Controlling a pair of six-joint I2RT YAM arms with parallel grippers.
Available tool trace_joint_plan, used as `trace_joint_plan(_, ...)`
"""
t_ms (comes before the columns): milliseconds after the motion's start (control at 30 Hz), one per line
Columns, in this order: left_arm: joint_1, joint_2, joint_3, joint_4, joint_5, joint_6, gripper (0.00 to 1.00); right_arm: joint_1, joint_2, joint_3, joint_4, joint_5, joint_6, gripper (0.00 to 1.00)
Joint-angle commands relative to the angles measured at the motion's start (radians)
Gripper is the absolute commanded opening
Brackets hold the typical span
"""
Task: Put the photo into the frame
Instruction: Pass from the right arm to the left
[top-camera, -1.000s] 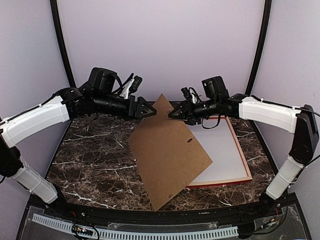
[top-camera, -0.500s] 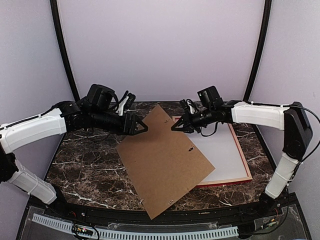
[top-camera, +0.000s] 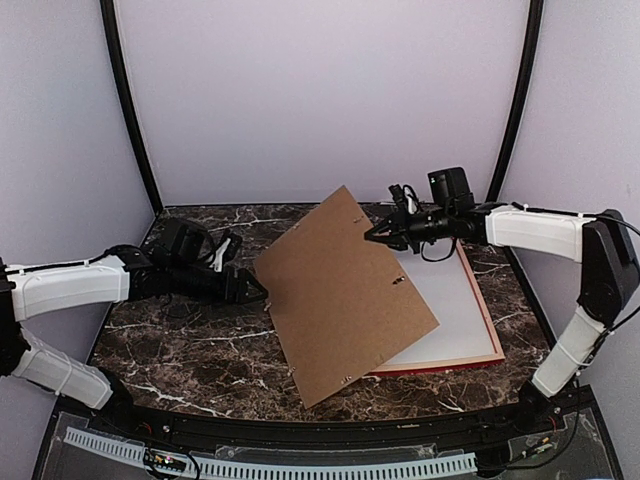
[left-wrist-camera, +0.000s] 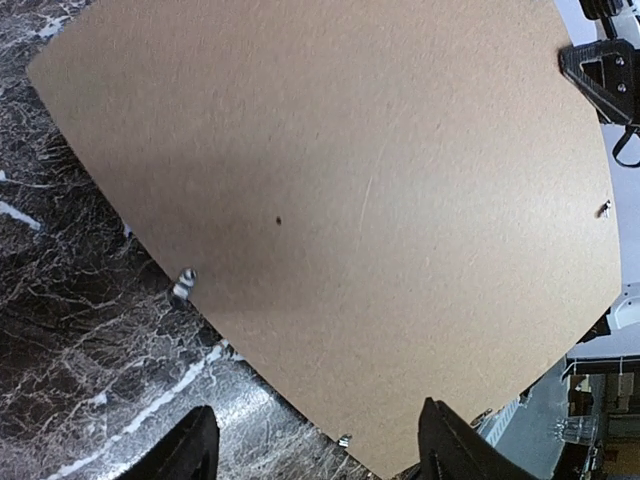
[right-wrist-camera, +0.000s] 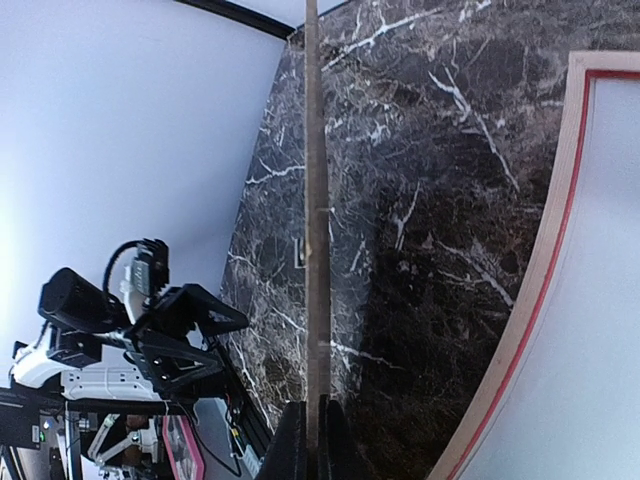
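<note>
The brown backing board (top-camera: 345, 295) stands tilted, its far corner raised and its near corner low by the table. My right gripper (top-camera: 372, 233) is shut on that raised corner; the right wrist view shows the board edge-on (right-wrist-camera: 317, 200) pinched at the gripper (right-wrist-camera: 311, 412). My left gripper (top-camera: 252, 291) hangs low at the board's left edge, open, holding nothing; its fingers (left-wrist-camera: 195, 448) straddle the board's lower edge (left-wrist-camera: 370, 200). The frame (top-camera: 445, 363) lies flat at the right, partly under the board, with a pale sheet (top-camera: 445, 300) in its opening. No printed photo shows.
The table is dark marble (top-camera: 180, 340). The frame's pale rail with a red line (right-wrist-camera: 528, 300) runs by the right gripper. Small metal tabs (left-wrist-camera: 185, 283) stick out along the board's edges. Black curved posts (top-camera: 125, 100) flank the back wall.
My right gripper closed on the board's far corner. My left arm dropped low and drew back to the left, jaws opening a little wider.
</note>
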Motion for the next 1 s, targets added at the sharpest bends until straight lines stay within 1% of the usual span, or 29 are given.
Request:
trace_joint_plan(0, 0.019, -0.022, -0.082, 0.186, 0.082, -0.038, 0.71, -0.027, -0.075, -0.01, 0.188, -0.074, 0.089, 0.0)
trace_joint_plan(100, 0.024, -0.002, -0.115, 0.272, 0.118, -0.053, 0.72, -0.034, -0.089, -0.005, 0.207, -0.082, 0.11, 0.0)
trace_joint_plan(267, 0.032, 0.018, -0.131, 0.348, 0.15, -0.061, 0.72, -0.049, -0.119, -0.004, 0.245, -0.084, 0.148, 0.0)
trace_joint_plan(367, 0.048, 0.022, -0.158, 0.42, 0.174, -0.079, 0.73, -0.056, -0.135, -0.015, 0.288, -0.092, 0.185, 0.0)
trace_joint_plan(533, 0.087, 0.046, -0.206, 0.546, 0.246, -0.135, 0.83, -0.059, -0.156, -0.029, 0.337, -0.101, 0.226, 0.0)
trace_joint_plan(667, 0.098, 0.064, -0.225, 0.633, 0.281, -0.158, 0.84, -0.06, -0.169, -0.039, 0.364, -0.105, 0.249, 0.0)
trace_joint_plan(767, 0.099, 0.086, -0.226, 0.691, 0.319, -0.176, 0.83, -0.06, -0.176, -0.059, 0.402, -0.107, 0.277, 0.0)
trace_joint_plan(833, 0.1, 0.102, -0.226, 0.742, 0.344, -0.193, 0.81, -0.059, -0.178, -0.077, 0.435, -0.108, 0.298, 0.0)
trace_joint_plan(967, 0.101, 0.128, -0.23, 0.845, 0.388, -0.238, 0.72, -0.061, -0.178, -0.1, 0.47, -0.109, 0.317, 0.0)
